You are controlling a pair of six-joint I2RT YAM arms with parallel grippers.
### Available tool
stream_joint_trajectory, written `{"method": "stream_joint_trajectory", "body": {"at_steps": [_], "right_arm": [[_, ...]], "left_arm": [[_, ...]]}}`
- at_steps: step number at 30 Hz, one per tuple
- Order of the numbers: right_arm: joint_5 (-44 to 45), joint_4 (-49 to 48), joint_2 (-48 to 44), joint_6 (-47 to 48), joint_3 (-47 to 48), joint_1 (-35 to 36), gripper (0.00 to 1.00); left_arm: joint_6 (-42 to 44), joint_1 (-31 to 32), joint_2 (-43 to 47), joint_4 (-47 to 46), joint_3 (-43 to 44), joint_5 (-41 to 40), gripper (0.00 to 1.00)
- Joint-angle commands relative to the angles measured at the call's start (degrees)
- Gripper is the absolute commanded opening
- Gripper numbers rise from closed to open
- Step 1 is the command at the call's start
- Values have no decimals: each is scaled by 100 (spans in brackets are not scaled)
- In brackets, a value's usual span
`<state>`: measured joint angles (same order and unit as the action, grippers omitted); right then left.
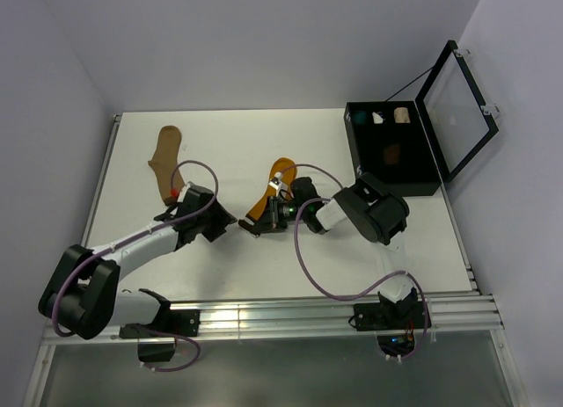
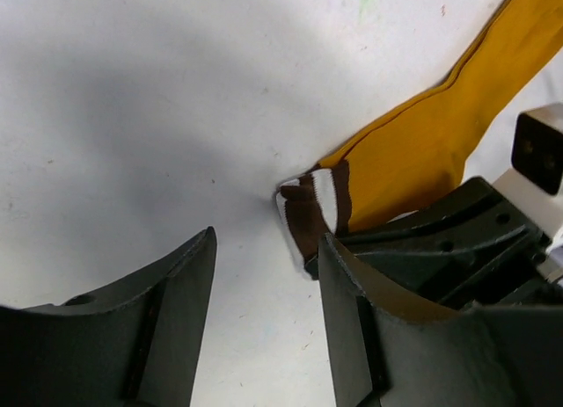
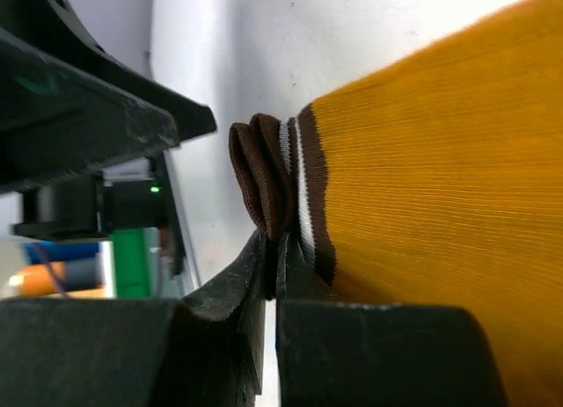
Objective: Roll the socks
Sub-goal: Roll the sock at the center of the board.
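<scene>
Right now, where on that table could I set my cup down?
The far strip of table, between the tan sock and the black case, is bare. So is the near right corner, in front of the case. The middle is crowded: the right gripper pinches the cuff of the mustard sock, with the open left gripper beside it.

Place: a robot lab test cell.
Enclosure: plain pale walls [image 1: 264, 47] box in a white table [image 1: 246, 266].
Mounting: two robot arms [image 1: 132, 243] bolted to a metal rail [image 1: 290, 312].
Wiring: loose purple cables [image 1: 297, 244] cross the tabletop.
</scene>
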<state>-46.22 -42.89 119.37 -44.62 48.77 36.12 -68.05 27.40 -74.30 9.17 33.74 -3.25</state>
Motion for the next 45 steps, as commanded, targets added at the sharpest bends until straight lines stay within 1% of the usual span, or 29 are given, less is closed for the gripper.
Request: {"method": "stream_joint_trajectory", "body": {"at_steps": [1, 4, 10, 13, 20, 24, 27, 30, 32, 33, 34, 35, 36, 37, 38, 41, 42, 44, 45], "right_arm": [[-397, -527, 340, -818, 115, -140, 0], [-441, -579, 516, -1144, 115, -219, 0], [-441, -817, 710, -1541, 18, -342, 0], [-397, -712, 693, -1462, 44, -351, 0], [-230, -71, 614, -1137, 141, -351, 0], [-134, 176, 535, -987, 150, -351, 1], [7, 474, 386, -751, 176, -351, 3], [130, 869, 254, -453, 238, -334, 9], [306, 1289, 87, -276, 290, -307, 18], [376, 1458, 17, -153, 360, -290, 22], [455, 1642, -149, 109, 404, -263, 29], [691, 2079, -238, 251, 448, -202, 33], [815, 2318, -343, 417, 536, -167, 36], [1007, 2573, -571, 758, 580, -123, 41], [1375, 3063, -695, 936, 676, -44, 43], [2018, 3890, -1161, 1543, 782, 114, 47], [2507, 4016, -1423, 1779, 774, 202, 48], [3010, 4244, -1688, 1991, 704, 308, 48], [3500, 4245, -1950, 2192, 660, 456, 48]], "left_arm": [[20, 2, -93, -398, -121, 272, 54], [-33, 55, -286, -565, -183, 421, 52], [-85, 143, -629, -706, -78, 500, 50], [-85, 178, -778, -680, 1, 483, 48], [-164, 187, -1208, -645, 203, 413, 46], [-121, 178, -1490, -373, 414, 351, 41], [-59, 187, -1701, -83, 590, 351, 31], [2, 248, -1859, 199, 766, 351, 23], [55, 283, -1921, 313, 853, 351, 22], [73, 301, -1947, 418, 889, 151, 22], [125, 301, -1965, 463, 915, 114, 22], [143, 319, -2009, 515, 968, 96, 22], [178, 319, -2035, 603, 994, 53, 22], [239, 319, -2053, 638, 1029, 35, 22], [275, 319, -2088, 682, 1073, 26, 22], [380, 319, -2123, 753, 1152, -18, 23], [415, 328, -2123, 753, 1179, -18, 23], [494, 328, -2141, 753, 1214, -1, 23], [512, 328, -2141, 753, 1240, -9, 23]]}}
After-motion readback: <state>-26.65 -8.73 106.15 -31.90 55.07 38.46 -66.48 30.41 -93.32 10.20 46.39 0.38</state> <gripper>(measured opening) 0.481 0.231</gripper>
